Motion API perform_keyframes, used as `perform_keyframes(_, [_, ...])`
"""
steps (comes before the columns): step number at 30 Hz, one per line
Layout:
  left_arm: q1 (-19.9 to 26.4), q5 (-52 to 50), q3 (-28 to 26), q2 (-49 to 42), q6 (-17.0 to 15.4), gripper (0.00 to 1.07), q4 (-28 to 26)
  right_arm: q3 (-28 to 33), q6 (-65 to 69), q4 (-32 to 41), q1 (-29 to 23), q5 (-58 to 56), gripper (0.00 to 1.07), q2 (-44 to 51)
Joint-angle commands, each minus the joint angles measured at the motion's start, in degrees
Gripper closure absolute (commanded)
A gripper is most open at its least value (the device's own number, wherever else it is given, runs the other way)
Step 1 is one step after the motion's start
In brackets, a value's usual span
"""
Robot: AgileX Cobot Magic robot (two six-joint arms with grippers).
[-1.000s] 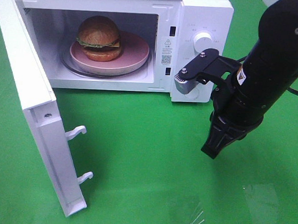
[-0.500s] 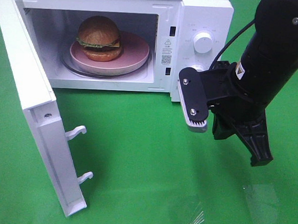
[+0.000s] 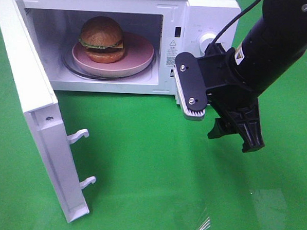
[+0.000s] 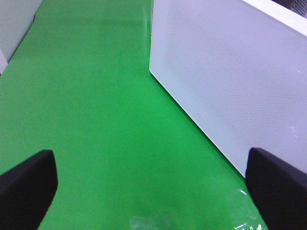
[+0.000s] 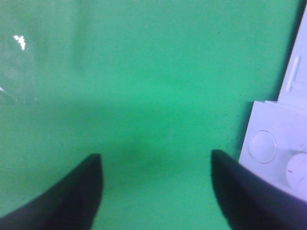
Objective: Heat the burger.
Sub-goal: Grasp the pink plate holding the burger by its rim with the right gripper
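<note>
The burger (image 3: pixel 101 38), with a brown bun, lettuce frill and cheese edge, sits on a pink plate (image 3: pixel 139 55) inside the white microwave (image 3: pixel 210 10). The microwave door (image 3: pixel 36 114) stands wide open to the left. My right gripper (image 3: pixel 234 137) hovers above the green cloth just in front of the microwave's control panel (image 5: pixel 276 127). It is open and holds nothing; the right wrist view shows only cloth between the right gripper's (image 5: pixel 156 191) fingers. My left gripper (image 4: pixel 153 189) is open and empty beside a white dotted microwave panel (image 4: pixel 230 81). The left arm is outside the high view.
Two door latch hooks (image 3: pixel 78 136) stick out from the door's inner edge. A round dial (image 5: pixel 297 170) and a round button (image 5: pixel 263 146) sit on the control panel. Clear shiny plastic (image 3: pixel 204 227) lies on the green cloth near the front edge.
The right arm has swung left and slightly up toward the microwave front, turning at the wrist. Its jaws have stayed open. Burger, plate and door stayed put.
</note>
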State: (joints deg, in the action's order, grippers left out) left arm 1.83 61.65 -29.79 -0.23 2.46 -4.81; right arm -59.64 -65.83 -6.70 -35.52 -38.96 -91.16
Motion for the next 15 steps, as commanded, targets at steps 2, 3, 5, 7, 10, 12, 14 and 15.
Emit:
perform_keyframes(2, [-0.29,-0.40,0.23,-0.92,-0.34,0.08,-0.06,-0.23,3.32,0.11,-0.11,2.41,0.06,0.06])
perform_keyframes(3, [-0.29,-0.40,0.23,-0.92,-0.34,0.08,-0.06,-0.23,3.32,-0.06,-0.11,3.44,0.07,0.00])
perform_keyframes(5, [-0.29,-0.40,0.23,-0.92,-0.34,0.08,-0.06,-0.23,3.32,-0.17,-0.11,4.07,0.08,0.00])
perform_keyframes(7, [-0.29,-0.40,0.23,-0.92,-0.34,0.08,-0.06,-0.23,3.27,-0.57,-0.11,4.58,0.08,0.00])
perform_keyframes(10, [-0.29,-0.40,0.23,-0.92,-0.34,0.08,-0.06,-0.23,3.27,-2.64,-0.11,7.39,0.09,0.00])
perform_keyframes(12, [-0.29,-0.40,0.23,-0.92,-0.34,0.08,-0.06,-0.23,3.27,-2.69,-0.11,8.54,0.10,0.00])
perform_keyframes(14, [-0.29,-0.40,0.23,-0.92,-0.34,0.08,-0.06,-0.23,3.27,-2.98,-0.11,10.66,0.11,0.00])
perform_keyframes(15, [-0.29,-0.40,0.23,-0.92,-0.34,0.08,-0.06,-0.23,3.32,-4.30,-0.29,12.32,0.11,-0.06])
